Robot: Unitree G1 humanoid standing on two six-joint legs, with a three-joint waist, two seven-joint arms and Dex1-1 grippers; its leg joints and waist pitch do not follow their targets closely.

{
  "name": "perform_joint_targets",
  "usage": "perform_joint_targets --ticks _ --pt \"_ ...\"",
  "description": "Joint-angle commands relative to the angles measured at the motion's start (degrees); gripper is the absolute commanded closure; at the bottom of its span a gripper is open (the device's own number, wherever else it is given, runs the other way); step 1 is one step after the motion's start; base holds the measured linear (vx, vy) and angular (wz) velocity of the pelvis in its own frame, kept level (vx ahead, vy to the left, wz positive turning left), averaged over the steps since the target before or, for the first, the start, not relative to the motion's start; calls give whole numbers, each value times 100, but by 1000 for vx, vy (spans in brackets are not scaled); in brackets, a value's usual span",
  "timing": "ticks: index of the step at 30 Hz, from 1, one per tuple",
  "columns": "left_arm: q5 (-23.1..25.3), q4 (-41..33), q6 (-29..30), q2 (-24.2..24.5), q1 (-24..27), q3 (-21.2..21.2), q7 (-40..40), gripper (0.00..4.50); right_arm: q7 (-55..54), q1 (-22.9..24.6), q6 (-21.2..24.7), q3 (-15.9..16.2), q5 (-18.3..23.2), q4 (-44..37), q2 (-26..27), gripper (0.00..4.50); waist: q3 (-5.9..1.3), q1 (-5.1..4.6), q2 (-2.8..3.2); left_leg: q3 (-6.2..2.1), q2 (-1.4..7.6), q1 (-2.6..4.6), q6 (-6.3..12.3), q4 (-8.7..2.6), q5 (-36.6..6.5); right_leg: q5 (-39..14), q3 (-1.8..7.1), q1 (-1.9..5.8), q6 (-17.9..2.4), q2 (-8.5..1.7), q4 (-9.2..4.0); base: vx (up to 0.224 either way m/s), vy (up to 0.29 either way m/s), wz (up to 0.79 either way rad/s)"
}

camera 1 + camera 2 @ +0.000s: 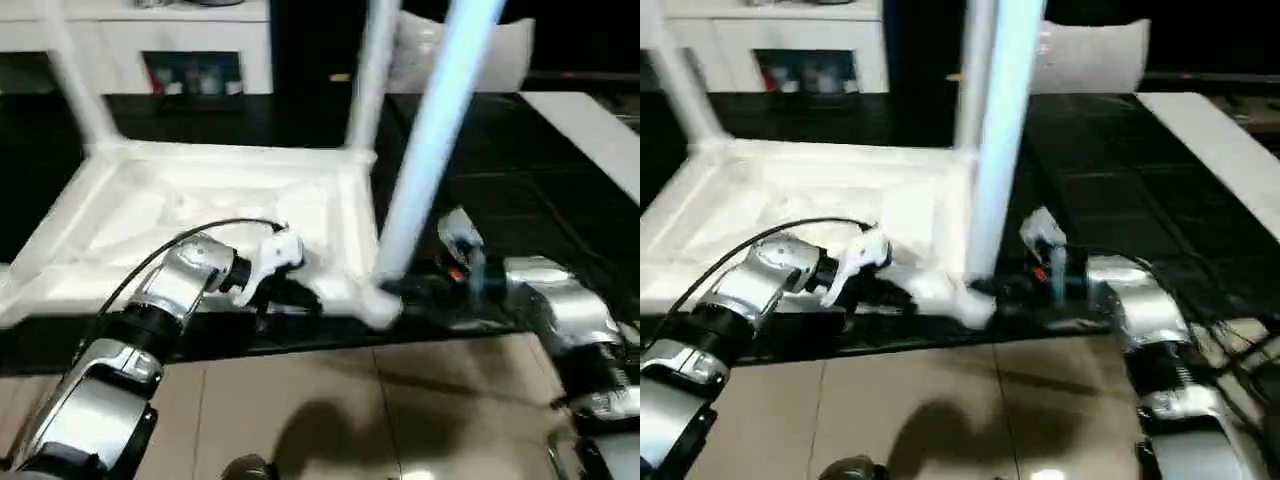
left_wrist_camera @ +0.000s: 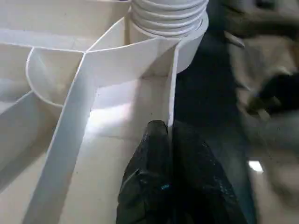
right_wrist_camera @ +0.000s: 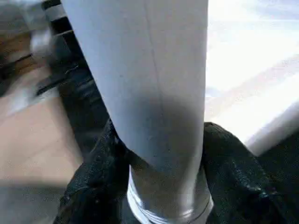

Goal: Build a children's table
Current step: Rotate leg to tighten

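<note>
Children's table, top [image 1: 200, 215]: white plastic, lying upside down on a black mat [image 1: 480, 150], ribbed underside facing up. Its near edge runs along the mat's near border, beyond which lies tan tiled floor [image 1: 400, 400].

Legs: three stand upright in corner sockets. One at the far left corner [image 1: 75, 75], one at the far right corner [image 1: 368, 75], and one at the near right corner [image 1: 435, 130], this last the closest to the camera and the largest in view. The ribbed collar of its lower end [image 2: 168, 18] sits in the round socket at that corner.

Left gripper [image 2: 170, 140]: fingers pressed together, pinching the thin upright rim wall of the table top at its near edge, just left of the near right socket. One finger [image 2: 149, 163] lies inside the rim, the other outside it.

Right gripper [image 3: 159, 186]: fingers part-way apart, set on either side of the near right leg close to its base, one black finger [image 3: 93, 172] on each flank and both against the leg's surface. The arm comes in from the right along the mat's near edge.

Surroundings: a white cabinet [image 1: 150, 45] with glass doors at far left; a flat white board [image 1: 590, 130] lying on the mat at far right.
</note>
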Motion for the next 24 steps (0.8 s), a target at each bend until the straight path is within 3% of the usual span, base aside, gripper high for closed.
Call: perform_joint_targets --ticks 1,3,4,5,8,11,16,21,24 --pt "-181 -52 238 -544 -231 100 662 450 -1452 -391 354 -92 -136 364 514 253 -418 28 -29 -313 512 87 24 -464 -816 -1322 423 286 -1157 -761 -534 0 0 0" --pt "-114 -23 350 -651 -257 161 928 450 -1889 -490 512 -253 -121 489 659 253 -434 -88 -35 -301 470 68 49 -434 -655 -1072 436 315 -1220 -759 -534 0 0 0" --pt "-114 -23 350 -651 -257 161 928 450 -1889 -490 512 -253 -121 489 659 253 -446 -91 -37 -285 453 51 154 -413 -490 -777 439 325 -1233 -740 -514 0 0 0" --pt "89 53 395 -778 -309 166 1401 450 -2144 -516 330 -275 -184 550 808 253 -459 -80 9 -283 454 53 204 -403 -402 -592 438 324 -1248 -737 -497 0 0 0" --pt "390 116 377 -852 -348 89 1910 450 -2424 -480 -119 -257 -347 627 923 253 -503 -67 -17 -266 460 44 458 -373 -60 300 432 312 -1347 -708 -404 0 0 0" --pt "378 48 499 -884 -341 118 2041 450 -2466 -459 -99 -442 -236 647 992 185 -471 -47 1 -263 471 62 520 -387 -290 92 425 310 -1370 -713 -447 0 0 0" --pt "338 -75 376 -724 -266 106 1800 450 -1901 -217 -248 -471 -51 373 738 153 -453 -21 -1 -263 489 83 416 -406 -542 -272 437 314 -1284 -722 -492 0 0 0" --pt "350 -77 -98 -464 -165 -23 1218 450 -1080 -25 -454 -431 36 219 325 108 -462 40 9 -262 491 63 483 -390 -517 -131 425 324 -1275 -713 -471 0 0 0" --pt "281 -80 -893 -174 -40 -178 449 450 -212 154 -475 -274 88 5 -153 85 -464 93 19 -266 498 54 525 -385 -534 -166 412 319 -1224 -710 -477 0 0 0"
